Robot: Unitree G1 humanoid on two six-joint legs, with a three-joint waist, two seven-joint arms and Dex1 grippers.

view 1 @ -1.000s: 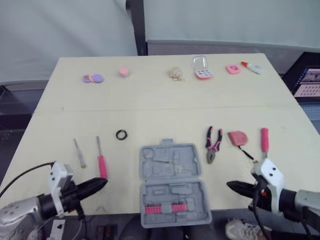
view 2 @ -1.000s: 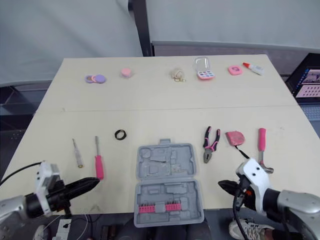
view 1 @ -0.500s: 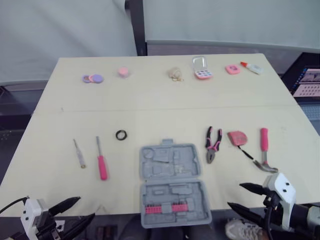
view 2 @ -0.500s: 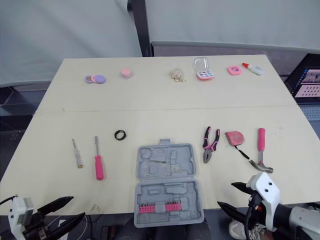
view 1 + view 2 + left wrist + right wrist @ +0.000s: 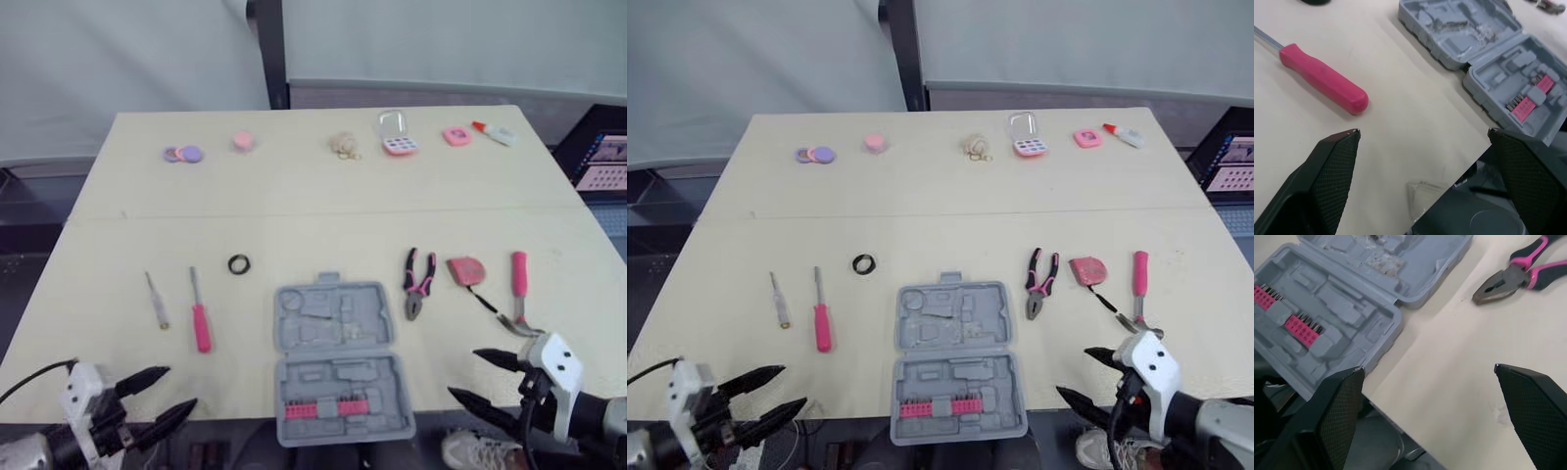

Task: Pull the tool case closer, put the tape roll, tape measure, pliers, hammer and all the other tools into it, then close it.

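Observation:
The grey tool case [image 5: 338,362] lies open at the table's front edge, with pink bits in its near half. To its left lie a pink screwdriver [image 5: 199,313], a thin grey screwdriver [image 5: 156,300] and the black tape roll [image 5: 238,263]. The pliers [image 5: 418,284], pink tape measure [image 5: 465,269] and pink-handled hammer [image 5: 517,289] lie to its right. My left gripper [image 5: 180,387] hangs open and empty at the front left edge, near the pink screwdriver [image 5: 1322,78]. Just right of the case [image 5: 1352,284], my right gripper [image 5: 462,373] is open and empty, short of the pliers [image 5: 1518,276].
Small items line the table's far edge: purple and pink discs [image 5: 182,154], a pink round piece [image 5: 242,140], a beige clump [image 5: 343,145], a pink and clear case [image 5: 396,132], a pink block [image 5: 456,135] and a glue bottle [image 5: 495,132]. A screen [image 5: 602,162] stands off the right side.
Both grippers went from shut to open. The left drew back from the pink screwdriver's handle toward the front edge, and the right shifted slightly back and to the right.

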